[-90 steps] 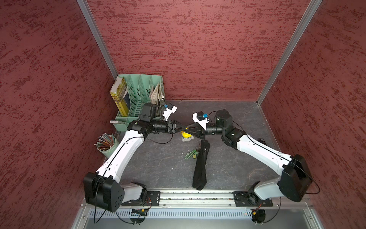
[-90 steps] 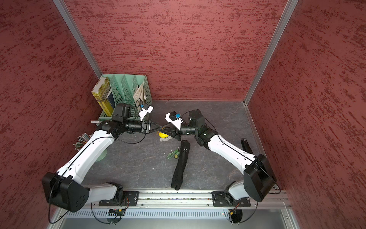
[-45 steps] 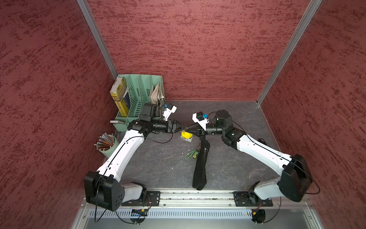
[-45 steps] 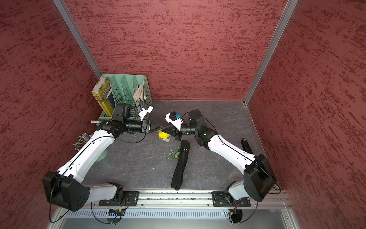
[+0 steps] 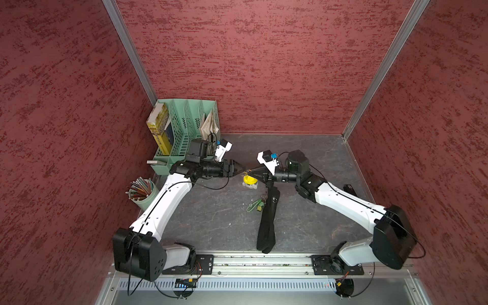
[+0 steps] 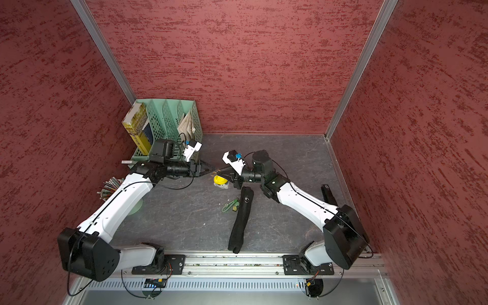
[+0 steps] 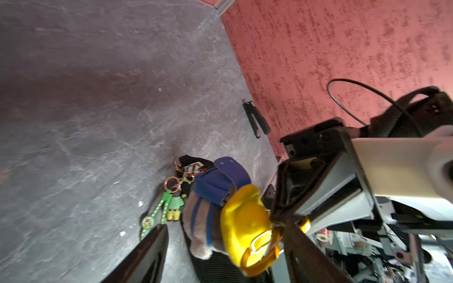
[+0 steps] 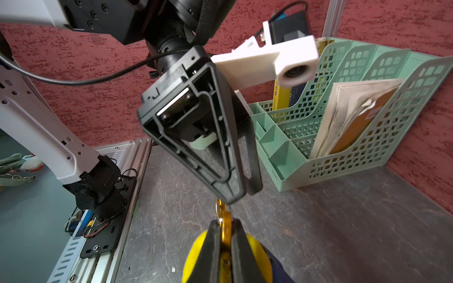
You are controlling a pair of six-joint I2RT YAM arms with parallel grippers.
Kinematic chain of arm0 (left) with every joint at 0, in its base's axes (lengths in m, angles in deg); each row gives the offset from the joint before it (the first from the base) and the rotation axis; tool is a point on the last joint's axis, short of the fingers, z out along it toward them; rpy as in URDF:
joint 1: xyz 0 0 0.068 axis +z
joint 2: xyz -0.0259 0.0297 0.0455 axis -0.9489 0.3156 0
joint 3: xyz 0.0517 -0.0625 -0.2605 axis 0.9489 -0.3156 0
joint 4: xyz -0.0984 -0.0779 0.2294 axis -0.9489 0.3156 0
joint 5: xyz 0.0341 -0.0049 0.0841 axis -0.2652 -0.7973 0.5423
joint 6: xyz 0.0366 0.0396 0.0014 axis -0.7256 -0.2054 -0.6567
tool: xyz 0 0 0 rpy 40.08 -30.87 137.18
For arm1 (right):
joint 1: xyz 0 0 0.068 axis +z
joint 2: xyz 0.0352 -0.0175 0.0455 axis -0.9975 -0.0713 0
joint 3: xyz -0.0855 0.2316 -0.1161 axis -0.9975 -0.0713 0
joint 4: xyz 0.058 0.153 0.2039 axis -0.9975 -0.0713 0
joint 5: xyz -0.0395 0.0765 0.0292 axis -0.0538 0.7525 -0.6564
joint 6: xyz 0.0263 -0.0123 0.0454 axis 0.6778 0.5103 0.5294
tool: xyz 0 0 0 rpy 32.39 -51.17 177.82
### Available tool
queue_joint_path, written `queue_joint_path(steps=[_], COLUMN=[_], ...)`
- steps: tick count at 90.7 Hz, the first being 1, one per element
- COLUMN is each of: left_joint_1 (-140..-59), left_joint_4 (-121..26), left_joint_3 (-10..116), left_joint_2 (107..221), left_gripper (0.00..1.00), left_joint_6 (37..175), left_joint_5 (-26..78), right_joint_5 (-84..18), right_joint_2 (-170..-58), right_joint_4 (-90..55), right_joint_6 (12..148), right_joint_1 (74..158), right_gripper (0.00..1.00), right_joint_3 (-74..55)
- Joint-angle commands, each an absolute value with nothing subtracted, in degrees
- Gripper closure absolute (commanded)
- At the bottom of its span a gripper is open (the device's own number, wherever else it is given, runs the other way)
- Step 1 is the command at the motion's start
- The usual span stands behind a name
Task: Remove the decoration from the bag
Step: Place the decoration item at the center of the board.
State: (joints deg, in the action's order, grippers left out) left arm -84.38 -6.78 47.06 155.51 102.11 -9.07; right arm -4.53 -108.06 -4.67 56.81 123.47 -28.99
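**Toy clip pinched in right fingers; left fingers stand wide**

Bag: the bag lies flat on the surface, mid-floor. Its long axis runs from the near rail up toward the right arm's wrist. Both top views show it as a narrow black strip. Its far end sits just below the right fingers.

Right fingers: the right fingers are closed tight on the orange clip of the toy. The right wrist view shows the clip nipped between both pads, with a small gold ring just beyond the tips.

Left fingers: the left fingers stand wide apart and grip nothing. In the left wrist view the toy and its clip sit between them. One finger lies right beside the clip; contact cannot be told. In both top views the two sets of tips meet nearly point to point above the toy.

Toy: yellow hat, grey body, blue garment. It hangs under the clip, above the bag's far end. Whether it touches the surface cannot be told. Whether the clip is linked to the bag cannot be told either.

Other items: a green keychain lies on the surface just beside the bag's left edge. A green organizer with books stands in the far left corner. A cup of pencils stands near the left arm. A small black item lies by the right wall.
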Motion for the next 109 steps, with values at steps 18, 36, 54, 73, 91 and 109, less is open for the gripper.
queue_joint_path(steps=[18,36,54,73,91,109], left_joint_1=[-83.73,-81.67,-77.88,-77.9,-77.89,-77.85], left_joint_4=[-7.5,-8.32,-12.21,-11.75,-12.7,-13.07], left_joint_3=[46.65,45.88,41.45,40.55,39.24,38.73], left_joint_2=[156.9,155.66,152.45,151.14,151.02,150.62], left_gripper=[0.45,0.29,0.27,0.27,0.27,0.25], left_joint_6=[103.39,107.01,112.23,111.99,112.45,112.75], left_joint_5=[-8.74,-3.96,1.27,1.75,1.47,0.77], right_joint_5=[-5.44,-12.22,-18.91,-21.36,-23.15,-25.01], right_joint_2=[-106.03,-108.73,-119.69,-131.17,-138.57,-141.48], right_joint_4=[-0.32,-3.5,-7.42,-13.64,-16.98,-24.83], right_joint_6=[57.71,59.17,67.34,73.16,76.64,79.5], right_joint_1=[123.07,122.88,122.06,120.83,120.23,119.99], right_gripper=[1.0,1.0,1.0,1.0,1.0,0.68], right_joint_3=[-28.72,-27.08,-19.11,-9.64,-5.54,-0.98])
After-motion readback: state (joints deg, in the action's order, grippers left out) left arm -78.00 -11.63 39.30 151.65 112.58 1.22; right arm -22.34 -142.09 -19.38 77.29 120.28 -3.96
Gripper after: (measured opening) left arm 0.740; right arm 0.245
